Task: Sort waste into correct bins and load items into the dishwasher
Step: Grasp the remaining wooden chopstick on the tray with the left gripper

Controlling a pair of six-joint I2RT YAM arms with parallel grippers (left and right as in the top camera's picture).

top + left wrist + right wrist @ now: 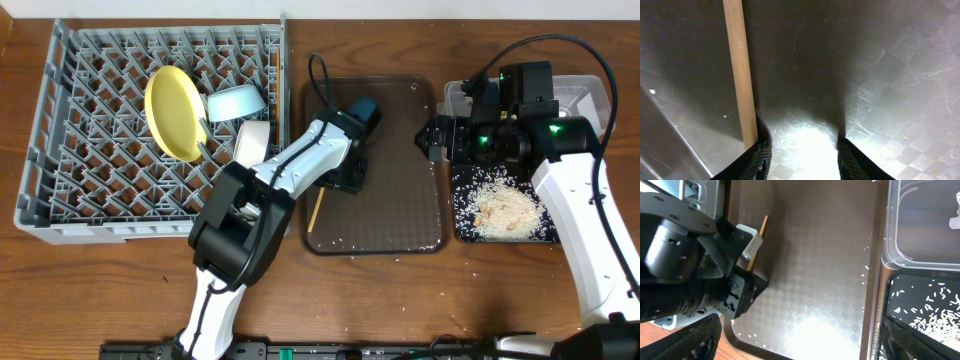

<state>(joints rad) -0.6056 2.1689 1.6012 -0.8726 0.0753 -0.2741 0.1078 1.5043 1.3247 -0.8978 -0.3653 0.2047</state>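
A wooden chopstick (314, 209) lies on the dark-brown serving tray (400, 215) near its left rim. My left gripper (350, 180) hangs low over that tray. In the left wrist view the chopstick (740, 75) runs up from just outside the left fingertip (760, 155). The left gripper (802, 150) is open, with only bare tray between its jaws. My right gripper (428, 138) hovers over the tray's right edge, wide open and empty (805, 345). The dishwasher rack (90, 190) holds the yellow plate (172, 112), the light-blue bowl (237, 100) and a white piece (253, 140).
The shallow black tray (470, 232) at the right holds rice grains and tan crumbs (505, 208). The clear tub (585, 92) stands behind it. A few rice grains lie scattered on the brown tray (840, 255) and the wooden table (120, 300).
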